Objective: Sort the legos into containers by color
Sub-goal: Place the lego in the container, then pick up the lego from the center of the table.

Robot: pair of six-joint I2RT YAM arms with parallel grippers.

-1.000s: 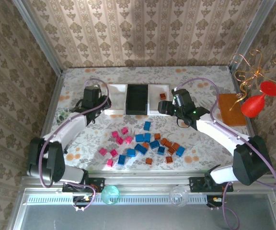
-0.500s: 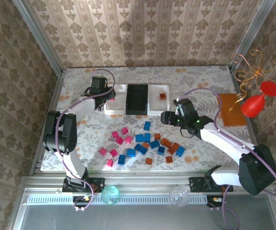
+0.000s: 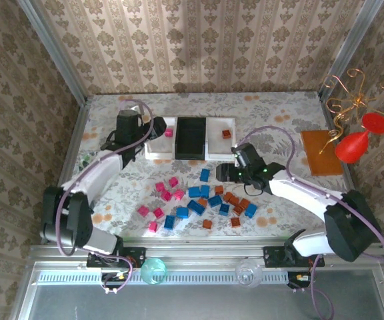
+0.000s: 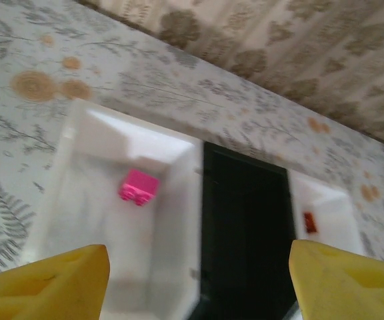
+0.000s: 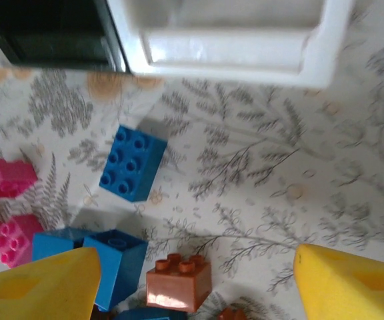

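The containers stand in a row at the back: left white tray point(image 3: 157, 143), black tray point(image 3: 192, 138), right white tray point(image 3: 221, 145). One pink lego point(image 4: 139, 186) lies in the left white tray point(image 4: 79, 220). One orange-brown lego point(image 3: 227, 134) lies in the right one. My left gripper point(image 3: 155, 127) hovers open and empty over the left tray's edge. Pink legos point(image 3: 163, 194), blue legos point(image 3: 196, 200) and orange-brown legos point(image 3: 236, 201) lie scattered on the table. My right gripper point(image 5: 192, 287) is open above an orange-brown lego point(image 5: 179, 283), next to blue legos point(image 5: 133, 163).
An orange-brown board point(image 3: 322, 152) lies at the right, with a red ornament on gold wire point(image 3: 356, 141) beside it. A small patterned bowl point(image 3: 85, 159) sits at the table's left edge. Wallpapered walls close in the back and sides.
A pink lego now lies in the left white tray and my left gripper has drawn back a little. My right gripper moved from the right tray down toward the pile.
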